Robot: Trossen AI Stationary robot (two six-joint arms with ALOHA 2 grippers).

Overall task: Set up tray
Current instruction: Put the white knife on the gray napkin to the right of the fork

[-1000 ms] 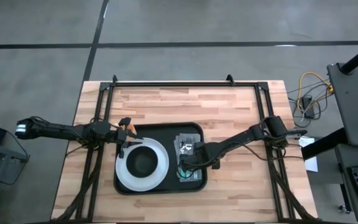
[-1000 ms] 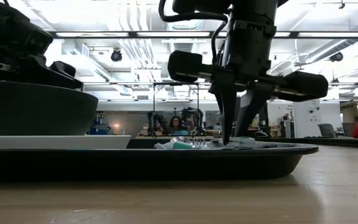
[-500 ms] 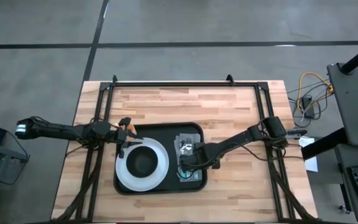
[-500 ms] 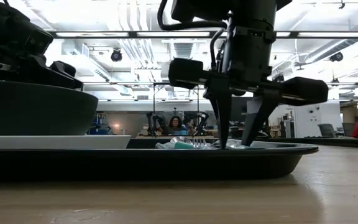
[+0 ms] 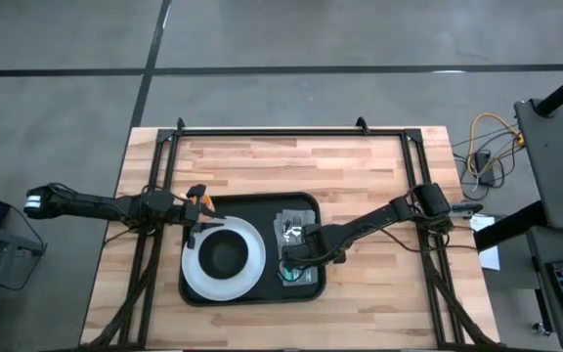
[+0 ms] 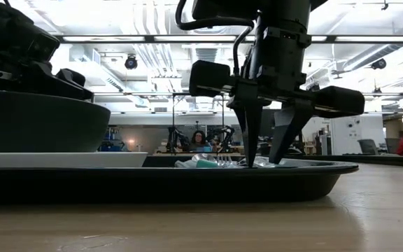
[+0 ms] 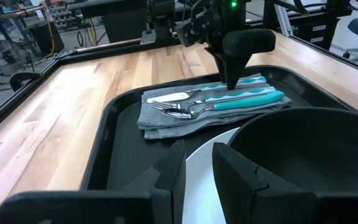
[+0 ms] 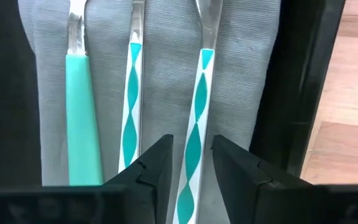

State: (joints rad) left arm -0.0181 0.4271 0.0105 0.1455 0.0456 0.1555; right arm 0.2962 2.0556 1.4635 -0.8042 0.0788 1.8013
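Note:
The black tray (image 5: 252, 205) lies mid-table. On its left part a white plate (image 5: 192, 266) carries a dark bowl (image 5: 225, 256). On its right part a grey folded cloth (image 5: 295, 229) bears three utensils with teal handles (image 7: 241, 99). My right gripper (image 8: 191, 155) points down over the cloth's near end and is open. Its fingers stand on either side of one white-and-teal handle (image 8: 196, 130), and I cannot tell whether they touch it. My left gripper (image 7: 197, 163) waits at the tray's far left corner, with a narrow gap between its fingers and nothing in it.
Bare wooden table (image 5: 360, 166) lies on the far side and to the right of the tray. Black frame rails (image 5: 281, 132) run along the table's far edge and both sides. The low view shows people (image 6: 200, 140) far off in the room.
My right gripper has opened: in the low view its fingertips were together at the cloth a second ago and now stand apart. The hand has stayed over the cloth's near end. The utensils, the cloth and the plate lie as before.

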